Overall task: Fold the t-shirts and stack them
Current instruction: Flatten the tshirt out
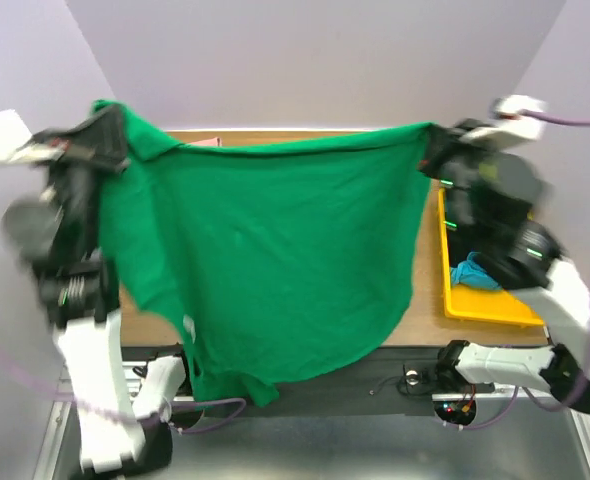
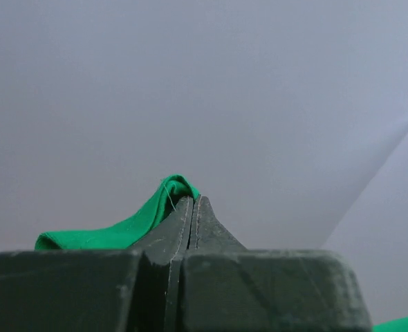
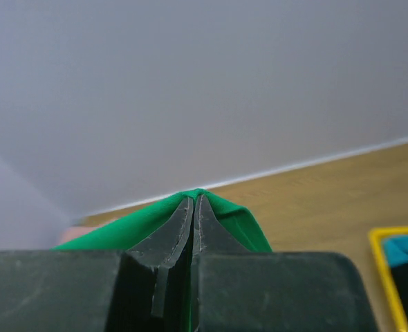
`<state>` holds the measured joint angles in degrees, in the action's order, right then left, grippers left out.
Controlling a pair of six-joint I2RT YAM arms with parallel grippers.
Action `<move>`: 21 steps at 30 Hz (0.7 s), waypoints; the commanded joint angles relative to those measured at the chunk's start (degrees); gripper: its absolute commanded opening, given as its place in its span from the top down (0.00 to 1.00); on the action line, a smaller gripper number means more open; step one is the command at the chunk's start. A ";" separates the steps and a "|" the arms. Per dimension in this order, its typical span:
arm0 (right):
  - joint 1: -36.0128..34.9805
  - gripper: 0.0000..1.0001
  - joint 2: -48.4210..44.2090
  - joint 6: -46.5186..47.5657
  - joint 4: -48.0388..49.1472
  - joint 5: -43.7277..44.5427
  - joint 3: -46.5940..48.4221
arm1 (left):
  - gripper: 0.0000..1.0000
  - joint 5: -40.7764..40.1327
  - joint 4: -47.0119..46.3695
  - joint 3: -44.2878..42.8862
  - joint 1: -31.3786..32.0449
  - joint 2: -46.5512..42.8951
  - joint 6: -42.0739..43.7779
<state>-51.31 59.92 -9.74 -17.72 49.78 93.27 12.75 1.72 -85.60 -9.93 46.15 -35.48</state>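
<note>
Well, your left gripper (image 2: 192,200) and right gripper (image 3: 193,198) are both clenched, each one pinching an edge of the green t-shirt (image 1: 275,260). It hangs stretched between them above the table (image 1: 425,325). Below the right jaws you see the yellow tray (image 1: 490,308) with blue cloth (image 1: 472,272) inside.

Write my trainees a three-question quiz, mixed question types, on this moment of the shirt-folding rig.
1. True or false: the green t-shirt is already folded.
2. Of the left gripper and the right gripper, which grips the shirt? A left only; B right only; C both.
3. Fill in: the teal cloth lies in the yellow ____.
Key: 1 false, it hangs spread out between the two grippers; 2 C; 3 tray.
</note>
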 commanded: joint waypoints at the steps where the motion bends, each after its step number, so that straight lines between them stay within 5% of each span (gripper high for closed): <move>1: 6.00 1.00 9.06 0.79 1.89 15.82 -4.57 | 1.00 2.64 -13.56 11.06 5.06 13.05 0.75; 5: 22.11 1.00 18.54 -8.27 1.89 2.27 -8.98 | 1.00 -8.79 -16.30 11.43 15.01 25.80 9.45; 8: 28.27 1.00 27.86 -11.35 2.42 -2.12 -8.12 | 1.00 -12.13 -16.49 6.79 15.82 40.82 11.49; 11: 34.51 1.00 38.40 -12.50 3.82 -7.74 -3.39 | 1.00 -15.04 -6.87 -9.53 16.00 60.06 11.84; 13: 38.10 0.97 46.64 -11.89 3.92 -12.22 0.75 | 0.82 -14.60 2.79 -26.58 17.31 73.21 12.89; 15: 39.87 0.76 51.50 -10.92 3.92 -14.44 6.97 | 0.63 -16.44 7.32 -40.87 19.24 79.59 14.73; 16: 41.19 0.59 53.18 -10.48 3.74 -15.32 8.40 | 0.02 -17.75 8.73 -44.09 20.29 81.80 15.61; 17: 41.72 0.27 55.28 -10.04 3.74 -18.55 9.46 | 0.01 -18.37 9.44 -46.04 22.39 84.17 16.58; 18: 41.99 0.14 55.48 -9.78 3.57 -19.36 10.43 | 0.01 -19.68 9.19 -47.19 23.20 84.36 17.37; 19: 41.99 0.03 55.31 -9.69 3.48 -19.63 10.52 | 0.01 -20.22 8.57 -46.68 24.16 84.11 18.08; 21: 41.99 0.00 53.39 -9.77 3.48 -21.30 9.13 | 0.01 -21.79 5.07 -42.57 26.10 81.39 19.31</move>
<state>-8.86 118.06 -19.38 -17.02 33.32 99.72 -4.69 9.34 -126.67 11.53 135.81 -20.97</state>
